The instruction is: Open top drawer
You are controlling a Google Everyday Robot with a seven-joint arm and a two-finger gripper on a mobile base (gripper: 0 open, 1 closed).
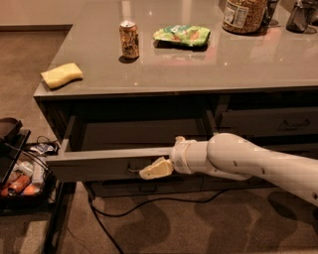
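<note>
Your top drawer (99, 162) stands well out from under the desk (223, 64), so the pull looks mostly done. Your tool (155, 169) sits at the front's handle (132, 169); whether it grips, I cannot tell. Only a release looks left.

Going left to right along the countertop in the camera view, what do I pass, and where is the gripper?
Yellow sponge → soda can → green snack bag → large jar. The gripper is below the countertop, at the front of the pulled-out top drawer.
</note>
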